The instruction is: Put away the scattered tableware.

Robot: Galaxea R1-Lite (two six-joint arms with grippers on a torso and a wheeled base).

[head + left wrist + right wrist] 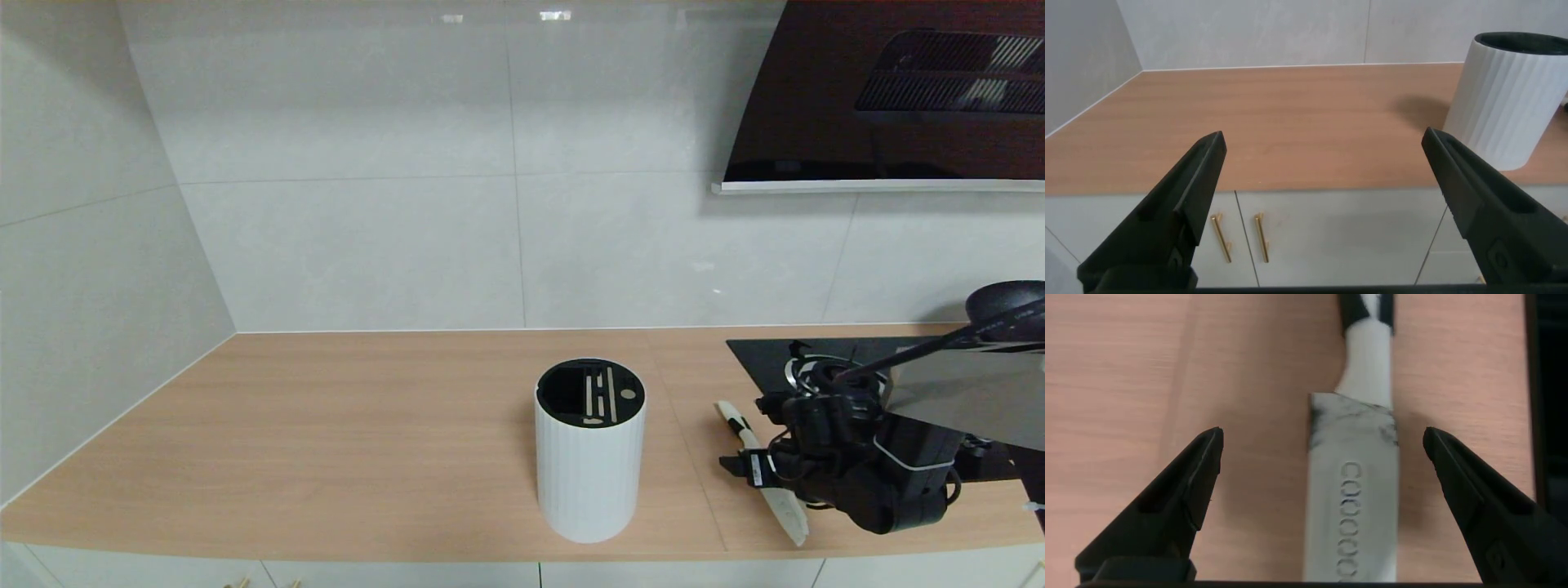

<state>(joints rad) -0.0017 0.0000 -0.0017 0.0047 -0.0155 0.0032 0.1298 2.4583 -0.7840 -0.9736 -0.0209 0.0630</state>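
A white knife (771, 486) with a black-and-white handle lies flat on the wooden counter (367, 425), to the right of a white ribbed holder (589, 469) with a slotted black top. My right gripper (755, 445) hangs just above the knife, open. In the right wrist view the blade (1354, 506) lies between the two spread fingers (1180, 506), apart from both, with the handle (1369, 314) pointing away. My left gripper (1323, 204) is open and holds nothing, in front of the counter's front edge. The holder (1511, 94) stands beyond it to one side.
A black cooktop (767, 351) sits at the back right with a dark pan (1008, 306) and its long handle above my right arm. A range hood (890, 98) hangs on the tiled wall. Cabinet doors with gold handles (1261, 237) lie under the counter edge.
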